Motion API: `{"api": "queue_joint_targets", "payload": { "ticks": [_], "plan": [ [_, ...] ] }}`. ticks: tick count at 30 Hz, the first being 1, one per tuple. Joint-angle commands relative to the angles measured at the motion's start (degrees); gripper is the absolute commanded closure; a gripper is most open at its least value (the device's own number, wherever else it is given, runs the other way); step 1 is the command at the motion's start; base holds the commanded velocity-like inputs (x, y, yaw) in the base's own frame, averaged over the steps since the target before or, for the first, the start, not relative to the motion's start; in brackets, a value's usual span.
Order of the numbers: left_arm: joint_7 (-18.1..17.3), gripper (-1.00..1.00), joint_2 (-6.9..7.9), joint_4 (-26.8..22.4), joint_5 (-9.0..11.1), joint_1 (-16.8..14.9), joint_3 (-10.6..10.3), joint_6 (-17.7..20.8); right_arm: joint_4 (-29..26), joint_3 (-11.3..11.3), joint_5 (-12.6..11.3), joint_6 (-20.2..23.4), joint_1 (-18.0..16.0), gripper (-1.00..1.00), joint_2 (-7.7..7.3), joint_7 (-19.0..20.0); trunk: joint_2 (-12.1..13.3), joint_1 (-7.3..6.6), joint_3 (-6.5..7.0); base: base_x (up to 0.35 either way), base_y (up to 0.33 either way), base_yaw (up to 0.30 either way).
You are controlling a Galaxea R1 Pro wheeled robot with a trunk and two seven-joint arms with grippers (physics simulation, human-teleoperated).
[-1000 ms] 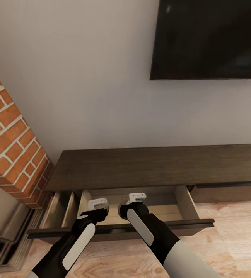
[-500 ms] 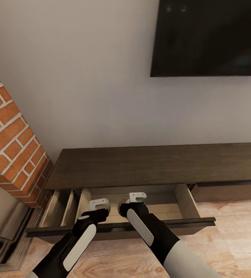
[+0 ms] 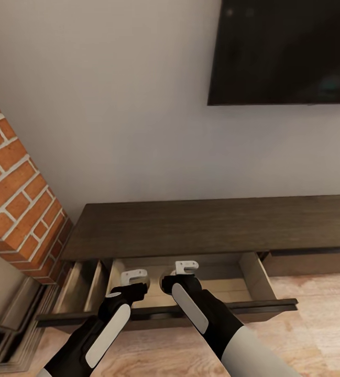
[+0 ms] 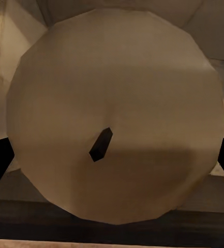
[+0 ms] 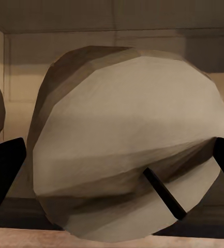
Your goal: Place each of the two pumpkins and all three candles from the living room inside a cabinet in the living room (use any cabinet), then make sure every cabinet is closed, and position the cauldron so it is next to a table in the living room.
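The low dark-brown cabinet (image 3: 206, 225) stands against the wall with its wide drawer (image 3: 251, 277) pulled out, showing a light wooden inside. Both grippers hang over the drawer's left half. My left gripper (image 3: 138, 285) (image 4: 112, 163) is shut on a tan candle (image 4: 112, 88), seen end-on with its dark wick, a black finger on either side. My right gripper (image 3: 171, 283) (image 5: 114, 165) is shut on a second candle (image 5: 127, 119), which lies tilted between the fingers. In the head view the wrists hide most of both candles. Pumpkins, cauldron and table are out of view.
A brick fireplace column (image 3: 12, 199) rises at the left, with a shiny metal hearth frame (image 3: 2, 335) below it. A dark television (image 3: 290, 52) hangs on the wall above the cabinet. The cabinet's right section (image 3: 311, 262) is shut. Wooden floor (image 3: 316, 335) lies in front.
The whole picture has shifted a little to the right, so the camera has moved. Both grippers stay over the drawer, each still shut on its candle.
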Motion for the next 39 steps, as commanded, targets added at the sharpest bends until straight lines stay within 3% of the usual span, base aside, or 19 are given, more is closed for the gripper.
{"api": "queue_joint_targets", "payload": {
  "ticks": [1,19,39],
  "plan": [
    [0.5,1.00,0.06,-0.1,0.4,-0.1,-0.2,0.1,0.0,0.1,-0.4,0.1,-0.1,1.00,0.00,-0.5,0.0,0.00,-0.05,0.144,0.007,0.000],
    [0.5,1.00,0.05,-0.2,0.4,-0.1,-0.2,0.1,-0.1,0.1,-0.4,0.1,-0.1,1.00,0.00,-0.5,0.0,0.00,-0.05,0.028,0.001,0.000],
    [0.5,1.00,0.05,-0.2,0.5,-0.1,-0.2,0.1,-0.1,0.1,-0.4,0.1,-0.1,1.00,0.00,-0.5,-8.0,4.39,-3.64,0.000,0.000,0.000]
  ]
}}
